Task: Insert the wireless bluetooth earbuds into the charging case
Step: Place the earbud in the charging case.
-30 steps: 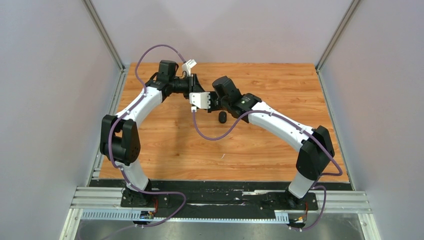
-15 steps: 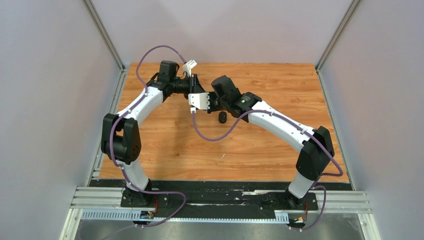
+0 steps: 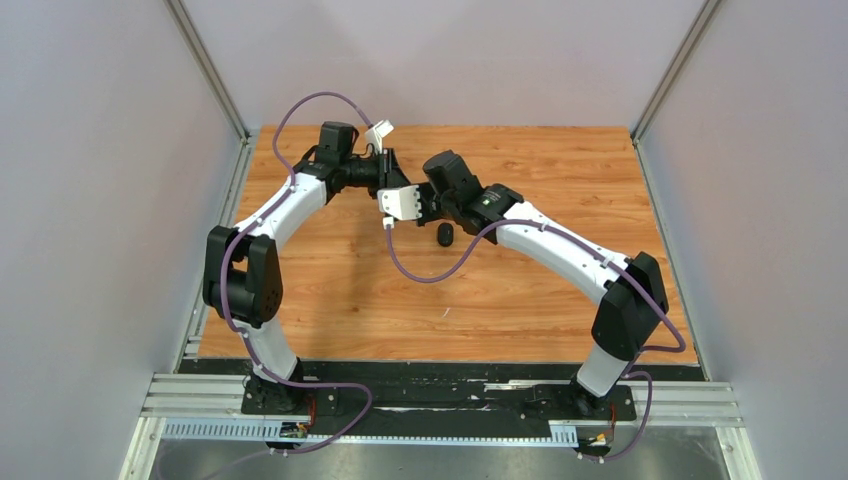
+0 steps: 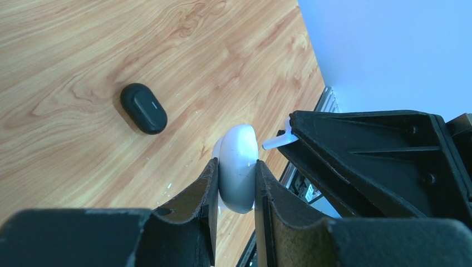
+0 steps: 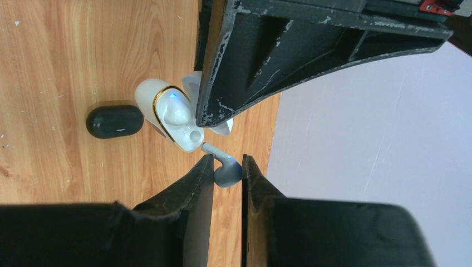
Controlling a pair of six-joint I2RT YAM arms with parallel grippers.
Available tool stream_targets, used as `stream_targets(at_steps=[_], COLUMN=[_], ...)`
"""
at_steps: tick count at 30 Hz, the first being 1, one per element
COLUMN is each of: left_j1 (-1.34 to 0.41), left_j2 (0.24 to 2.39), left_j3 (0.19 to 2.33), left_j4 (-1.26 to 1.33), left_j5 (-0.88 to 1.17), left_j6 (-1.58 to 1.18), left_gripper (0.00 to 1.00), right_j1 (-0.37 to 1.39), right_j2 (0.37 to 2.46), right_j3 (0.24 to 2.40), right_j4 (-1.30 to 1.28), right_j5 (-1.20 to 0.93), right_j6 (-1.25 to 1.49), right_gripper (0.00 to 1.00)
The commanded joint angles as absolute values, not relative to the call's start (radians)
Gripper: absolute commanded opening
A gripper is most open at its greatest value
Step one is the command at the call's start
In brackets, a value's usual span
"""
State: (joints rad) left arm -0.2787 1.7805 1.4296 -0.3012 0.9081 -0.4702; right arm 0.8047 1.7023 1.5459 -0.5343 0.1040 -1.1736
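the left tool (image 4: 236, 169) is shut down narrow on the white charging case (image 4: 239, 146), one finger pressed flat on each broad side, and holds it clear above the table (image 4: 67, 44). the case is a smooth, glossy, rounded shell. from the right wrist view it stands open, with a thin gold rim around its mouth and the lid swung back behind the left tool's finger. one white earbud (image 5: 173, 114) already sits in the near socket with a small blue light showing on it. the socket beside it is a bare round hollow.

the right tool (image 5: 227, 160) is closed almost fully, its two fingertips pinching a second white earbud (image 5: 227, 173) by its rounded head. this earbud has a short stem that points up and left towards the open case. the stem tip lies just beside the gold rim, close to the bare socket, but whether it touches the rim cannot be told. a faint blue glint shows on the earbud's head. in the left wrist view the same stem pokes out from the tip of the right tool, just beside the case.

a black case (image 4: 143, 108), a small closed oval, lies flat on the wood of the table, apart from both tools and from the white case held over it.
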Motion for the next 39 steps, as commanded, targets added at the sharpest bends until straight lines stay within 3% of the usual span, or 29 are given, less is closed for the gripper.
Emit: stream_targets(at_steps=[1,18,21,23,25,39], left_j1=[-0.273,-0.273,-0.273,-0.272,-0.273,-0.273], left_j2=[1.777,1.777,1.788,1.794,1.797,1.799], left_j3=[1.473,1.494,1.500,1.506,1.512,1.511], left_j4=[-0.262,-0.262,-0.259,-0.259,-0.260,-0.264], left_j5=[0.937,0.958,0.957,0.954,0.954,0.946], left_j6=[-0.479,-0.482,-0.495,-0.498,-0.498,-0.489], left_gripper=[0.00,0.00,0.00,0.00,0.00,0.00], right_j1=[0.808,0.805,0.808,0.809,0.809,0.807], right_j2=[1.724,1.741,1.743,1.745,1.748,1.789], right_j3=[1.594,1.592,1.597,1.605,1.615,1.715], right_j4=[-0.510,-0.515,-0.515,-0.521,-0.527,-0.651], right_j5=[0.111,0.096,0.067,0.044,0.034,0.022], right_j6=[-1.197,-1.209,-1.191,-1.163,-1.142,-1.046], right_gripper=[0.00,0.01,0.09,0.21,0.27,0.30])
